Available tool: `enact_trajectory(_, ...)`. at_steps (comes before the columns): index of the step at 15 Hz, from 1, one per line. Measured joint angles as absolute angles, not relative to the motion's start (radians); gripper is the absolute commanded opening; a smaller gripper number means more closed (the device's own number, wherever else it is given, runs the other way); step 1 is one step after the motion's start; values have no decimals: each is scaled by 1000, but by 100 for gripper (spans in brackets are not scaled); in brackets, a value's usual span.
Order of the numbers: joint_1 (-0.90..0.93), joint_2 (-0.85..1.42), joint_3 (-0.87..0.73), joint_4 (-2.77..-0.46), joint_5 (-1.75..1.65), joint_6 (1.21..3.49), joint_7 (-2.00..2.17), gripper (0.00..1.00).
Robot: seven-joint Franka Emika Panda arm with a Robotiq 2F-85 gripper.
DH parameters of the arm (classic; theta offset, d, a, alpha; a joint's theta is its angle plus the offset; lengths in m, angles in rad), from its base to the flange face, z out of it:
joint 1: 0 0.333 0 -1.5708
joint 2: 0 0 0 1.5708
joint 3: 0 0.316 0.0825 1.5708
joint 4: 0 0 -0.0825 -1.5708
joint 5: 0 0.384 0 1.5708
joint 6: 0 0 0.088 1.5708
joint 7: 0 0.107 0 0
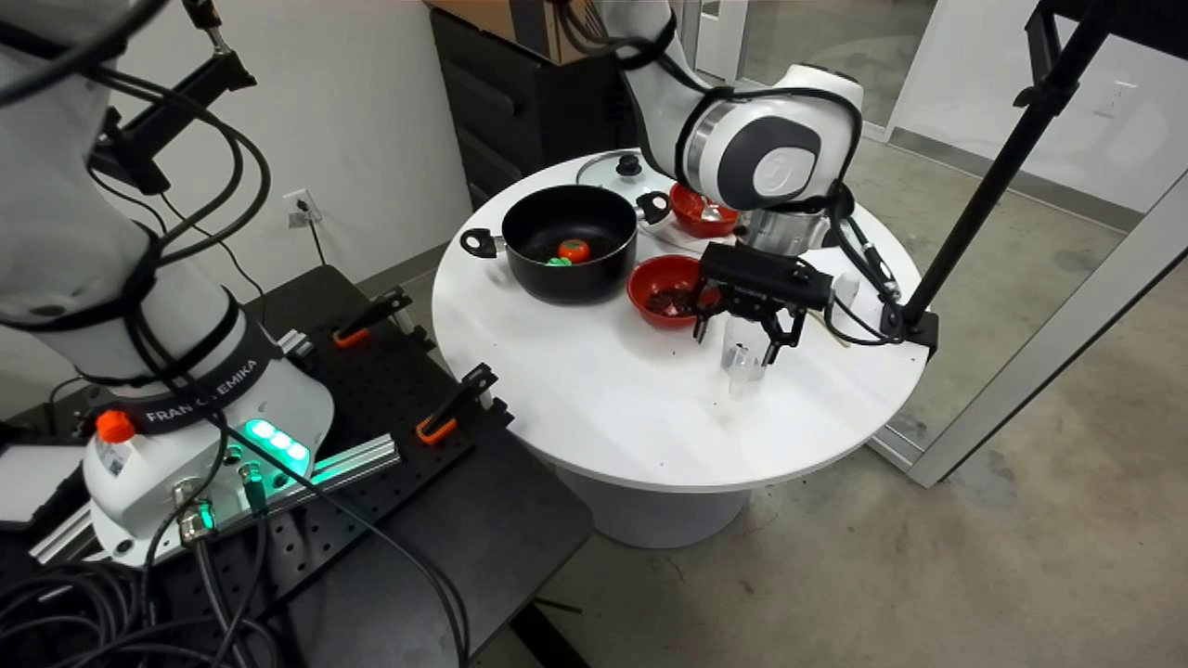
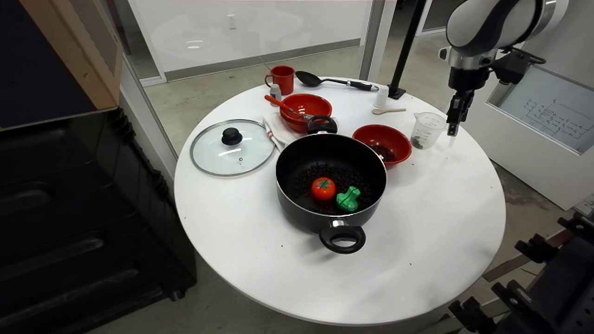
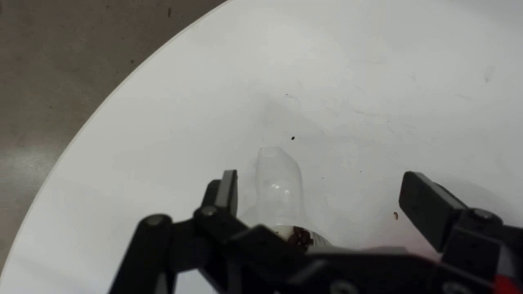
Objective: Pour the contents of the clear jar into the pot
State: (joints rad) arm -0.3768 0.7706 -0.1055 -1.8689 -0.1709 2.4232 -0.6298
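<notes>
The clear jar (image 2: 427,131) is a see-through measuring cup standing upright on the white table, with dark beans at its bottom. Its clear handle shows in an exterior view (image 1: 742,367) and in the wrist view (image 3: 280,190). My gripper (image 3: 320,181) is open and empty. The handle appears between the fingers, nearer the left finger in the wrist view, with no visible contact. In both exterior views the gripper (image 1: 738,341) (image 2: 453,129) is at the jar's handle side, pointing down. The black pot (image 2: 301,211) stands on the table holding dark beans, a toy tomato (image 2: 323,189) and a green piece (image 2: 348,199).
A red bowl with beans (image 2: 387,139) stands between jar and pot. Another red bowl (image 2: 306,104) holds a utensil. A glass lid (image 2: 218,155), red mug (image 2: 284,81), black ladle (image 2: 310,79), white cup (image 2: 381,97) and wooden spoon (image 2: 389,111) lie around. A black pole (image 1: 998,186) rises at the table edge.
</notes>
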Motion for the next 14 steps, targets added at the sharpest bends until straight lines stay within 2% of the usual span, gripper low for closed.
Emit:
enact_trajectory(3,-371,797,-107,-1844,-171,2432,-604,99)
enact_trajectory(4,-370,805,-107,-1835,-171,2432,-598,77)
enact_trajectory(6,-370,819,-107,-1816,-171,2432,-588,70)
enact_trajectory(14,-370,850,-107,-1771,-171,2429,-572,9)
